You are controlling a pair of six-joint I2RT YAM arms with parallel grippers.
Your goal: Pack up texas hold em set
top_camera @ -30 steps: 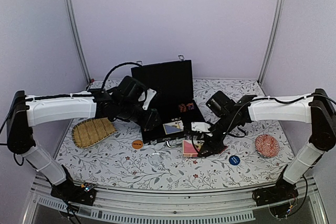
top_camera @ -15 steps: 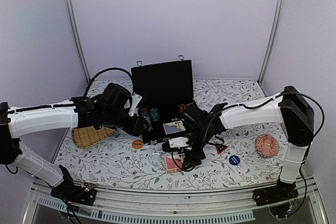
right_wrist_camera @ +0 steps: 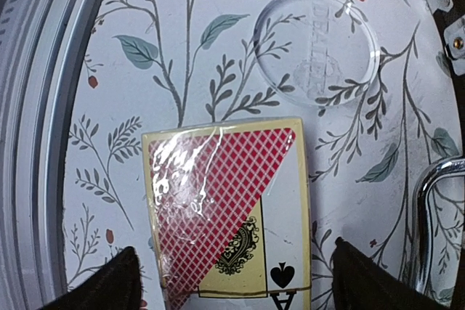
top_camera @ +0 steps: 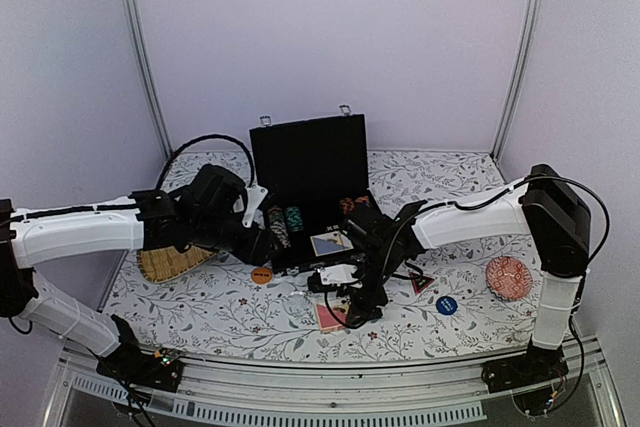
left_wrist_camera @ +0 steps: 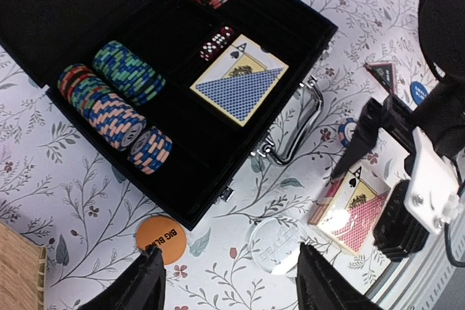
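The black case stands open at mid-table. Its tray holds rows of multicoloured chips, a blue card deck and red dice. A red card deck lies flat on the cloth in front of the case. My right gripper hangs open above it, one finger on each side, not touching. My left gripper is open over the cloth by the case's front left corner, between the orange disc and the clear dealer disc.
A woven straw tray lies at the left and a red patterned bowl at the right. A blue disc and a small triangular piece rest right of the case. The table's metal front rail runs close to the red deck.
My right arm carried the red deck left and toward the front edge; its jaws have now widened and the deck lies free. My left arm drew back from the case toward the left.
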